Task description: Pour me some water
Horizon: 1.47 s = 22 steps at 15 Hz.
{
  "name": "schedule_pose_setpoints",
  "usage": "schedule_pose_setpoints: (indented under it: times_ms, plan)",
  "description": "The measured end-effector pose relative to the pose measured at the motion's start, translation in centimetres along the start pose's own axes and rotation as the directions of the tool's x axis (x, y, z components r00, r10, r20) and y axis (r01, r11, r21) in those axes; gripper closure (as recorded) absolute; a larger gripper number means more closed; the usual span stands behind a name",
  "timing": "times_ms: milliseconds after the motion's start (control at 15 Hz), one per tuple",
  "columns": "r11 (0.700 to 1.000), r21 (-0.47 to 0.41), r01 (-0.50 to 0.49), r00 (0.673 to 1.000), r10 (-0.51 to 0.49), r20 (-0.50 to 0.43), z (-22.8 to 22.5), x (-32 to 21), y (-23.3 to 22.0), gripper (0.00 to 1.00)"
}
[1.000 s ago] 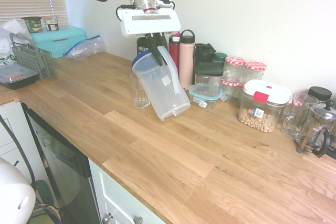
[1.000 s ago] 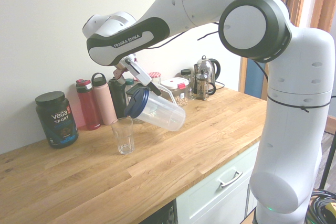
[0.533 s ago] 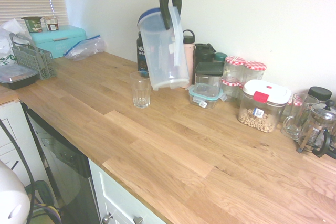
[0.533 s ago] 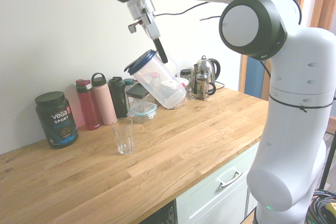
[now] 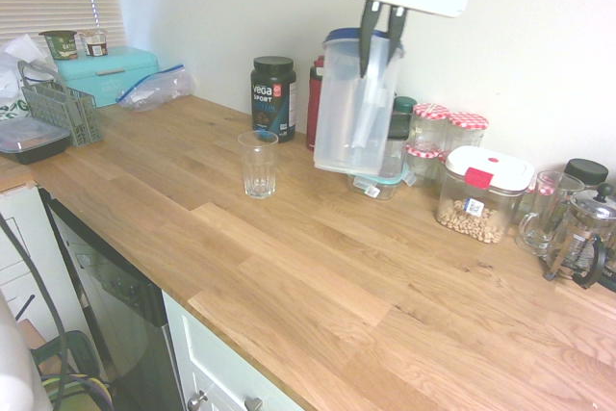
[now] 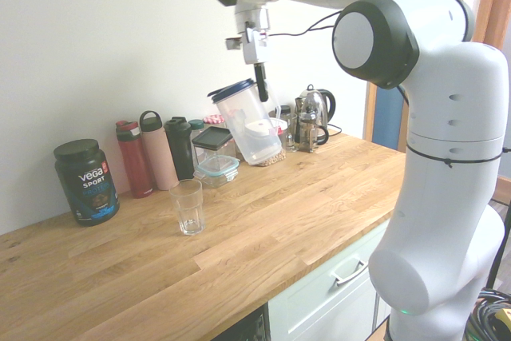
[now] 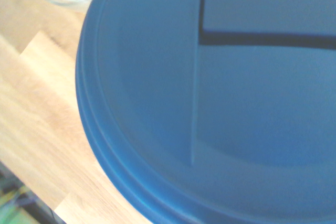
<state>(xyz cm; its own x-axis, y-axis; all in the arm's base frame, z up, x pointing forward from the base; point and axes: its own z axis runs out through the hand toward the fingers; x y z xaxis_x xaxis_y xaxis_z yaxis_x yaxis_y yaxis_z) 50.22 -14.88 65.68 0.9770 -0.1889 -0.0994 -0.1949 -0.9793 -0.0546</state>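
1. First exterior view: white arm reaches in from above, gripper [image 5: 382, 40] pointing down, fingers clamped on the handle of the clear pitcher [image 5: 354, 103].
2. Wooden countertop [image 5: 318, 267] lies bare toward its front edge.
3. Pitcher hangs nearly upright, blue-lidded, above the back-row containers.
4. Drinking glass [image 5: 257, 165] stands apart, upright, looking empty.

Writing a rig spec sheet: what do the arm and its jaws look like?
Glossy white rounded arm with dark grey joint caps and a dark band lettered in white. Thin black cables run along it. White boxy gripper with slim black jaws.
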Motion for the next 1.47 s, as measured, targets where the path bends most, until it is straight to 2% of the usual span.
schedule_pose_setpoints:
  times_ms: [133, 267, 467, 600, 667, 1000, 1200, 1467]
  plan:
    - [0.994, 0.06, -0.087, 0.994, 0.091, -0.06, -0.3, -2.1, 3.6, 1.0]
    - [0.98, 0.116, -0.164, 0.975, 0.179, -0.131, 1.3, -2.5, 4.9, 1.0]
    - [0.944, 0.194, -0.265, 0.926, 0.306, -0.222, 5.5, -1.6, 4.7, 1.0]
    - [0.919, 0.231, -0.321, 0.88, 0.379, -0.285, 7.8, -2.0, 4.7, 1.0]
    - [0.911, 0.24, -0.335, 0.865, 0.398, -0.305, 8.8, -2.7, 4.6, 1.0]
    - [0.917, 0.215, -0.337, 0.879, 0.388, -0.278, 12.9, -6.9, 3.8, 1.0]
    - [0.911, 0.224, -0.346, 0.854, 0.405, -0.327, 14.5, -6.8, 4.0, 1.0]
    - [0.905, 0.216, -0.367, 0.844, 0.421, -0.332, 16.9, -6.2, 4.4, 1.0]
